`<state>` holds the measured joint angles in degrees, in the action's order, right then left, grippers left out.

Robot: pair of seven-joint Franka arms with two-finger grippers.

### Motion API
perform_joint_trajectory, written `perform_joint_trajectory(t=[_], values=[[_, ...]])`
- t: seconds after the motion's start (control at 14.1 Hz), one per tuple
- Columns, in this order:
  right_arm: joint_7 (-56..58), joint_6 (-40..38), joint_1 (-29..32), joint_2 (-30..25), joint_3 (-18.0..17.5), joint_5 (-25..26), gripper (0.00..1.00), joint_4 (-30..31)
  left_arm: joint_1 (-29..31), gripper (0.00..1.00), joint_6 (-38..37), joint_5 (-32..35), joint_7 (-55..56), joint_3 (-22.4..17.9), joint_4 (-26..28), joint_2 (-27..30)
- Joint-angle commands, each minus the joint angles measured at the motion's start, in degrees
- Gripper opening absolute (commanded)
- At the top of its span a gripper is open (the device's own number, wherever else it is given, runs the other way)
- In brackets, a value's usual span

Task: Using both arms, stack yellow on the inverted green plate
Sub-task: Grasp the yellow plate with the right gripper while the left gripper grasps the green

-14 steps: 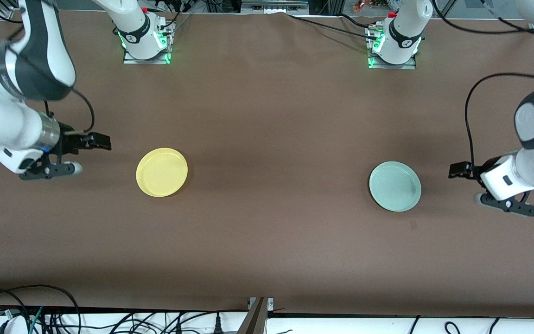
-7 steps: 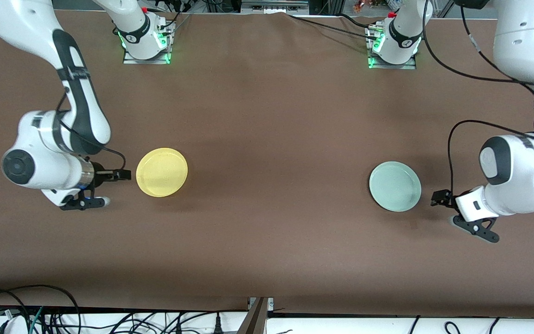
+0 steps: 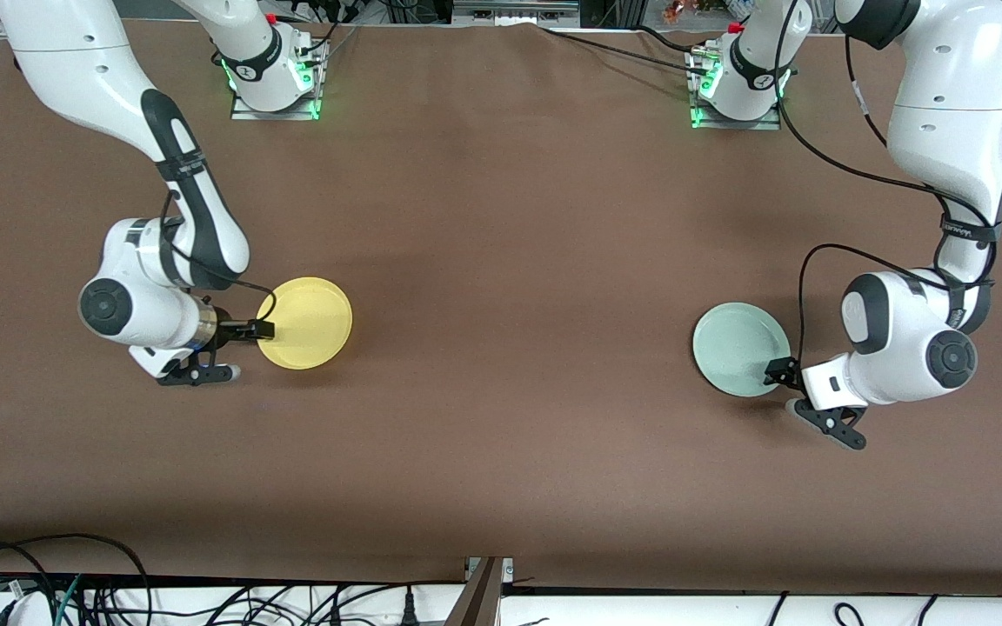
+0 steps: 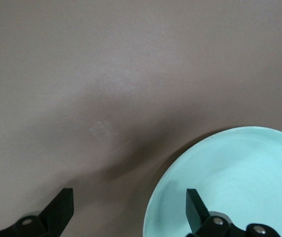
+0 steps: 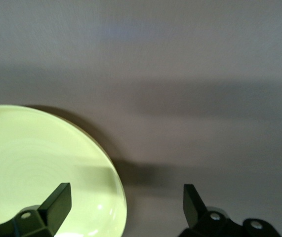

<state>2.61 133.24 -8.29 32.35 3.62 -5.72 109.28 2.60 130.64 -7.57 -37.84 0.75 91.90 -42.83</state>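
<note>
- Brown counter [image 3: 501, 348]: we see yellow [image 3: 305, 322] toward the right arm's end, green plate [image 3: 738, 346] toward the left arm's, well apart, rim-up.
- Right tool [image 3: 230, 352] and left tool [image 3: 801, 396]: both spread, straddling the plates' rims, nothing pinched.
- Left to do: flip, stack.

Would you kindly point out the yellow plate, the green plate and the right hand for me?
yellow plate [image 3: 305, 322]: front view, middle of its inside.
green plate [image 3: 736, 346]: front view, its inside.
right hand [image 3: 236, 352]: front view, between fingertips.
</note>
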Motion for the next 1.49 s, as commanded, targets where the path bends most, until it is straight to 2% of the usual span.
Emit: perform_joint_trajectory(t=[0.0, 0.07, 0.14, 0.21, 0.28, 0.43, 0.5, 0.85, 1.07, 1.21, 1.42], values=[[-1.38, 4.39, -1.02, -2.11, -0.63, -0.78, 0.99, 6.02, -0.05, 1.0, 1.63, -1.31, -3.55, 0.13, 1.79, 0.64], [-1.47, 4.05, -1.11, -2.2, -0.63, -0.78, 0.91, 5.85, -0.05, 0.79, 1.64, -1.4, -4.34, 0.22, 1.88, 0.21], [-1.99, 3.78, -1.11, -2.46, -0.63, -0.78, 0.69, 5.68, -0.14, 0.5, 1.55, -1.4, -4.35, 0.22, 1.88, -0.06], [-3.91, 3.26, -1.11, -2.73, -0.63, -0.78, 0.51, 5.59, -0.05, 0.22, 1.46, -1.4, -4.52, 0.22, 1.88, -0.06], [-5.41, 3.08, -1.11, -2.73, -0.63, -0.78, 0.34, 5.41, 0.03, 0.0, 1.29, -1.31, -4.53, 0.22, 1.88, -0.06], [-5.78, 3.08, -1.11, -2.99, -0.63, -0.78, 0.03, 5.32, 0.12, 0.0, 0.06, -1.14, -4.61, 0.22, 2.49, 0.03], [-5.86, 2.9, -1.11, -3.08, -0.63, -0.78, 0.0, 5.32, 0.03, 0.0, 0.05, -0.79, -4.61, 0.22, 2.41, 0.29], [-5.77, -2.27, -1.11, -3.17, -0.54, -0.78, 0.0, 2.35, -1.89, 0.0, -2.58, 0.0, -4.26, 0.22, 1.71, 4.15], [-5.77, -7.01, -0.94, -3.52, -0.19, -0.78, 0.0, -2.91, -6.98, 0.0, -5.2, 13.94, -0.16, 0.13, 0.04, 7.66], [-5.51, -11.22, -0.24, -3.52, 0.16, -0.96, 0.0, -7.4, -9.09, 0.0, -11.16, 17.22, 4.86, 0.4, -4.6, 7.67], [-5.42, -16.6, 1.96, -3.52, 0.34, -6.39, 0.0, -13.47, -15.33, 0.0, -18.65, 27.91, 11.0, -0.22, -10.93, 7.5]])
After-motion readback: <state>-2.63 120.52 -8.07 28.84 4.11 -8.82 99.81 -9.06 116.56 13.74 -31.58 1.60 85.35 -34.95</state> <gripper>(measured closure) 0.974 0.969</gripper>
